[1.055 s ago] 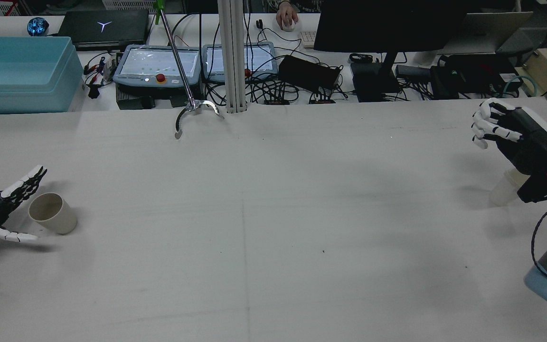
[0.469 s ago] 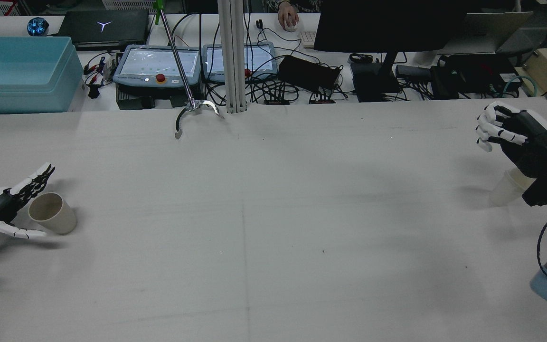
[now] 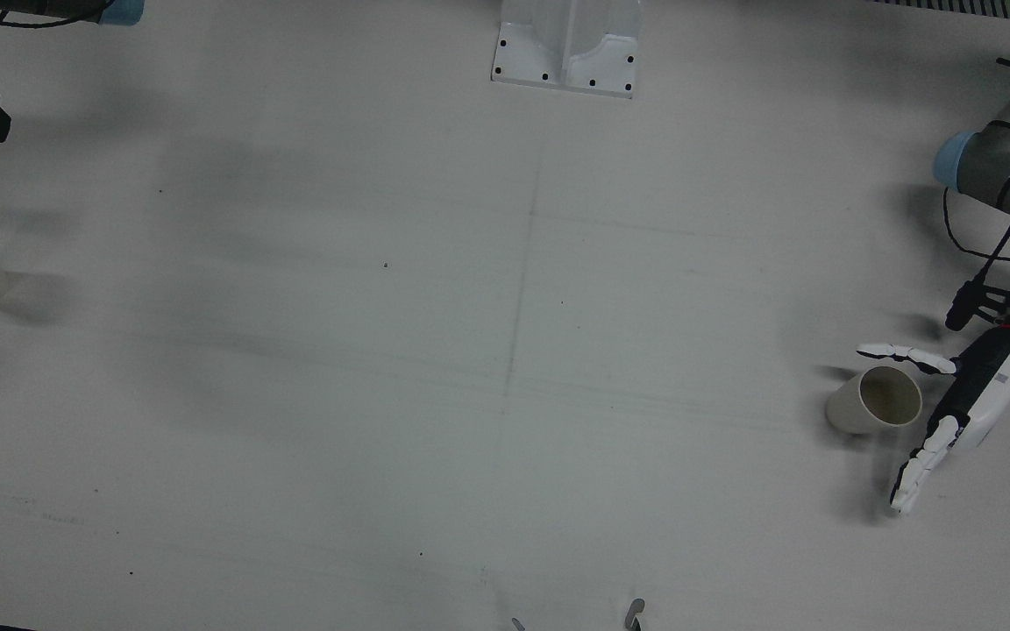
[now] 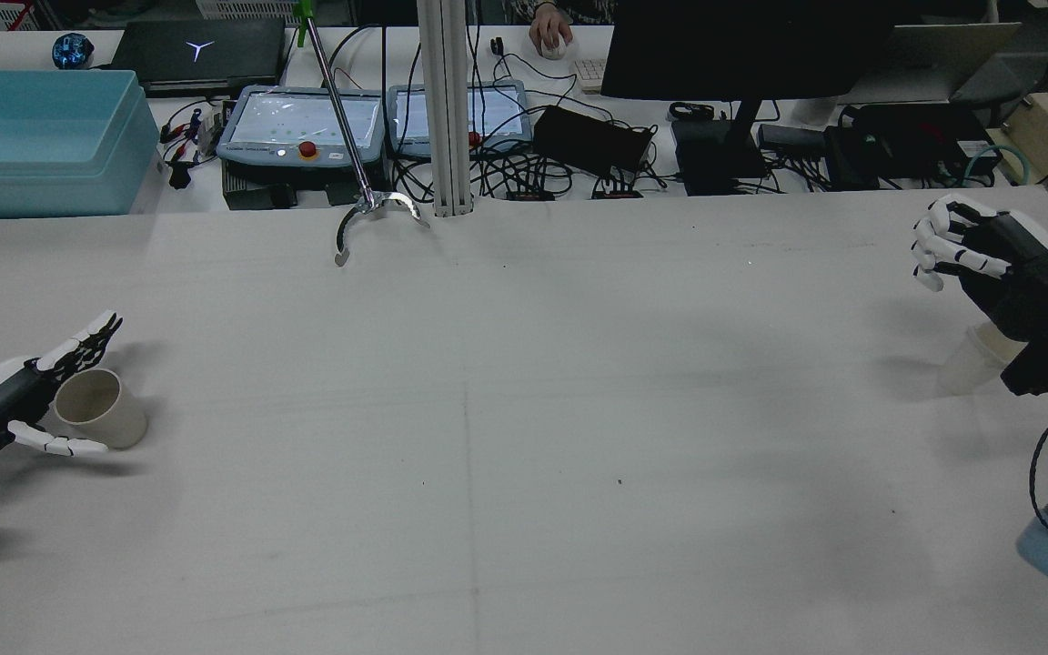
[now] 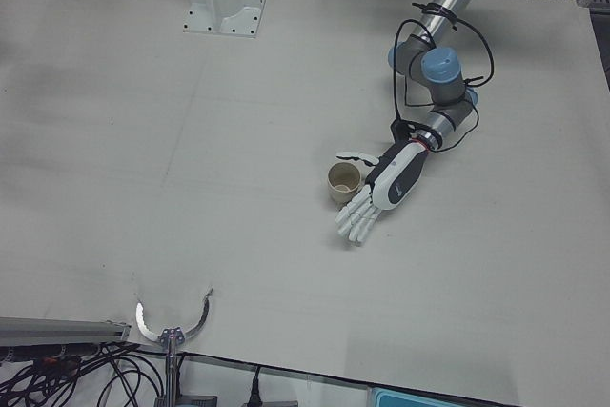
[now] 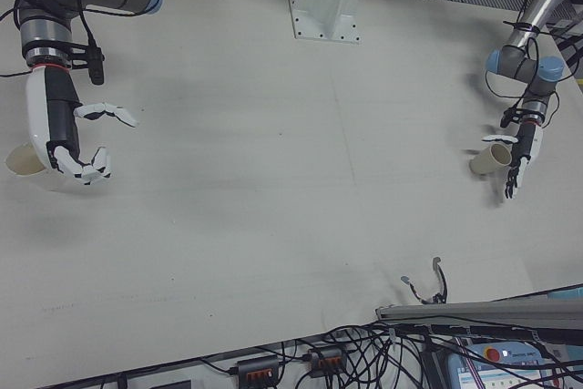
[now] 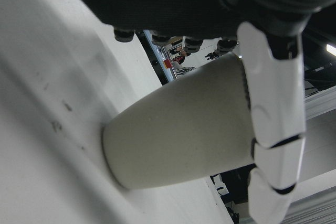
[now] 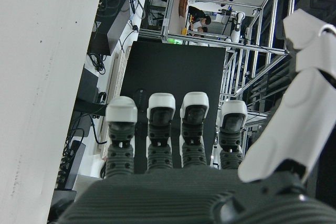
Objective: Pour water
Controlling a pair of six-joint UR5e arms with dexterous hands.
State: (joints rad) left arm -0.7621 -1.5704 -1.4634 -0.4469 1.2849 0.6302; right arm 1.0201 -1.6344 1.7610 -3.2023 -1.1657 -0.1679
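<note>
A beige cup (image 4: pixel 101 409) stands upright near the table's left edge in the rear view. My left hand (image 4: pixel 24 400) is open around it, thumb in front and fingers behind; the front view shows the cup (image 3: pixel 878 401) between them, by the palm (image 3: pixel 965 399). In the left hand view the cup (image 7: pixel 184 140) fills the frame, with one finger (image 7: pixel 273 103) across its rim. A translucent cup (image 4: pixel 965 359) stands at the right edge. My right hand (image 4: pixel 997 264) hovers above it, fingers curled, thumb apart, holding nothing. The right-front view shows this hand (image 6: pixel 68 134) beside the cup (image 6: pixel 23 159).
A metal grabber claw (image 4: pixel 369 214) rests on the table's far edge. Behind it a bench holds a blue bin (image 4: pixel 33 136), teach pendants (image 4: pixel 301 123), cables and a monitor. A person's hand (image 4: pixel 549 36) rests on a mouse there. A white pedestal (image 3: pixel 566 44) stands mid-table on the robot's side.
My left hand has slid toward the beige cup, so its fingers now flank it. My right hand curled its fingers and drew back slightly early on, then held still.
</note>
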